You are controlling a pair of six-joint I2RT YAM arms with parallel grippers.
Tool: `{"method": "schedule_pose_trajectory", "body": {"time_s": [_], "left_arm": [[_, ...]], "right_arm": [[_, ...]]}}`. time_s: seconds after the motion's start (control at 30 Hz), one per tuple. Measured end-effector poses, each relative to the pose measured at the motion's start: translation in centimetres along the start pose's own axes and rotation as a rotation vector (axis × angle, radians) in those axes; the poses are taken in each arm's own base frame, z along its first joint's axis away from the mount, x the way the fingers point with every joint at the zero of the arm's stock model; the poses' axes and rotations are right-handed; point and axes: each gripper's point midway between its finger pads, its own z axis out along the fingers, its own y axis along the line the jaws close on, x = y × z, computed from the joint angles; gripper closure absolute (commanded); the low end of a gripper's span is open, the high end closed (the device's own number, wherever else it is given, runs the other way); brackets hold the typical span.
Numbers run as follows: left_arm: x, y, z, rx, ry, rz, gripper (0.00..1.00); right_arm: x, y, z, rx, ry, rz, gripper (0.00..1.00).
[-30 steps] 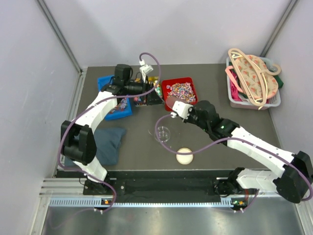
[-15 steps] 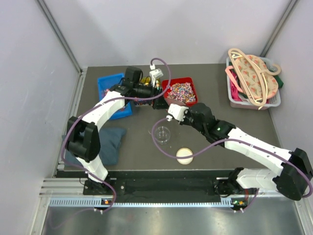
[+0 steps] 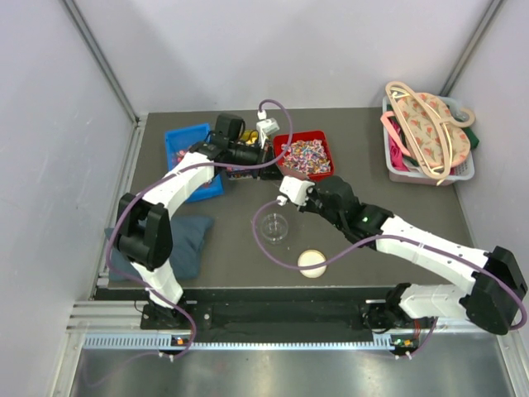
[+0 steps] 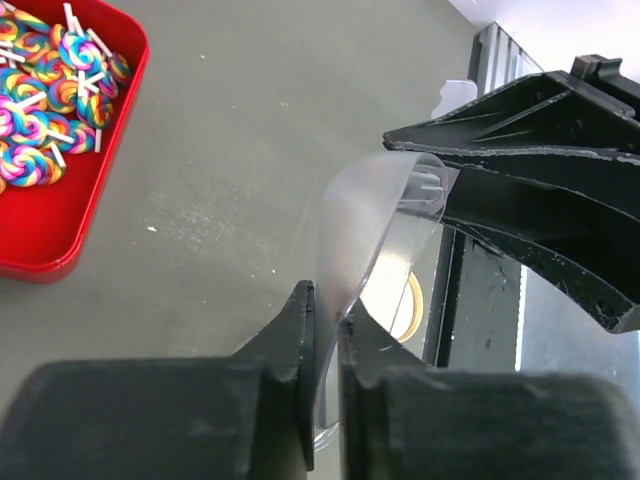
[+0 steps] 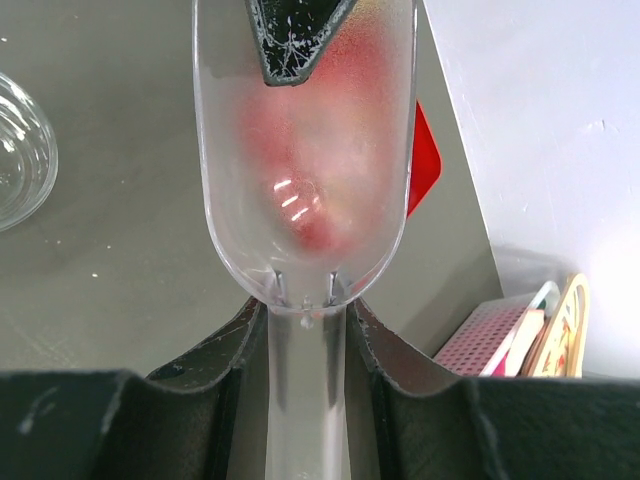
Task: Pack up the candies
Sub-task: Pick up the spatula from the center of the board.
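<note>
The candies (image 3: 304, 154) are small swirled multicoloured sweets piled in a red tray (image 3: 324, 136) at the back, and they also show upper left in the left wrist view (image 4: 50, 80). My right gripper (image 5: 305, 310) is shut on the handle of a clear plastic scoop (image 5: 305, 200). My left gripper (image 4: 325, 300) is shut on the thin front lip of that same scoop (image 4: 355, 220), and its black fingertip (image 5: 290, 40) shows at the bowl's far end. A red blur shows through the bowl; I cannot tell whether it is a candy. Both grippers meet just in front of the tray (image 3: 279, 175).
A clear round jar (image 3: 274, 225) stands near the middle, with a cream lid (image 3: 312, 263) in front of it. A blue tray (image 3: 186, 136) sits at the back left, a dark blue cloth bag (image 3: 188, 244) at the left, and a grey basket of hangers (image 3: 463, 169) at the back right.
My left gripper moved a little to the right at the scoop and shut on its lip. The right arm brought the scoop a little to the left.
</note>
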Motion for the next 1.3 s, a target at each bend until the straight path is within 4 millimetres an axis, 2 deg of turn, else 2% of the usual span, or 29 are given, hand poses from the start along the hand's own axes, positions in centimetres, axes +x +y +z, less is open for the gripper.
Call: {"method": "schedule_pose_trajectory", "body": {"time_s": [0.03, 0.07, 0.1, 0.13, 0.2, 0.33, 0.63, 0.73, 0.8, 0.83, 0.9, 0.93, 0.97, 1.03, 1.07, 1.17, 1.3], "left_arm": [[0.0, 0.0, 0.1, 0.008, 0.001, 0.003, 1.00], [0.0, 0.0, 0.1, 0.009, 0.001, 0.003, 1.00], [0.1, 0.0, 0.1, 0.011, 0.003, 0.003, 1.00], [0.1, 0.0, 0.2, 0.011, 0.005, 0.002, 1.00], [0.3, 0.0, 0.1, 0.013, 0.009, 0.003, 1.00], [0.7, -0.6, 0.2, 0.044, 0.023, 0.011, 1.00], [0.3, -2.7, -0.2, 0.150, 0.025, 0.048, 1.00], [0.3, -2.9, -0.4, 0.159, 0.029, 0.049, 1.00], [0.3, -2.9, -0.5, 0.157, 0.031, 0.043, 1.00], [0.4, -2.8, -0.5, 0.157, 0.032, 0.038, 1.00], [0.5, -2.9, -0.5, 0.155, 0.036, 0.033, 0.99], [0.5, -2.9, -0.5, 0.155, 0.037, 0.031, 0.87], [0.5, -2.9, -0.5, 0.154, 0.037, 0.032, 0.81], [0.5, -2.8, -0.5, 0.150, 0.038, 0.036, 0.76], [0.6, -2.7, -0.5, 0.149, 0.039, 0.041, 0.59], [0.8, -2.8, -0.4, 0.152, 0.046, 0.055, 0.30], [0.9, -2.3, -0.7, 0.132, 0.049, 0.051, 0.09]], "right_arm": [[0.0, 0.0, 0.0, 0.001, 0.002, 0.002, 0.99], [0.1, 0.0, 0.0, 0.002, 0.005, 0.003, 0.94], [0.1, 0.1, 0.1, 0.002, 0.009, 0.005, 0.76], [0.2, 0.1, 0.1, 0.002, 0.011, 0.006, 0.66], [0.2, 0.3, 0.1, -0.004, 0.011, 0.010, 0.57], [-0.4, 0.5, -0.3, -0.021, -0.019, 0.012, 0.48], [-2.0, 0.3, -2.6, -0.052, -0.131, 0.033, 0.64], [-2.2, 0.3, -3.0, -0.056, -0.148, 0.051, 0.79], [-2.2, 0.3, -3.0, -0.054, -0.147, 0.063, 0.96], [-2.2, 0.3, -3.0, -0.053, -0.148, 0.072, 1.00], [-2.2, 0.4, -3.0, -0.057, -0.147, 0.079, 1.00], [-2.2, 0.4, -3.0, -0.059, -0.148, 0.079, 1.00], [-2.2, 0.4, -3.0, -0.059, -0.148, 0.079, 1.00], [-2.2, 0.4, -3.0, -0.058, -0.149, 0.078, 1.00], [-2.3, 0.4, -3.0, -0.059, -0.151, 0.076, 1.00], [-2.3, 0.3, -3.0, -0.057, -0.154, 0.070, 1.00], [-2.3, 0.0, -3.0, -0.047, -0.156, 0.073, 1.00]]}}
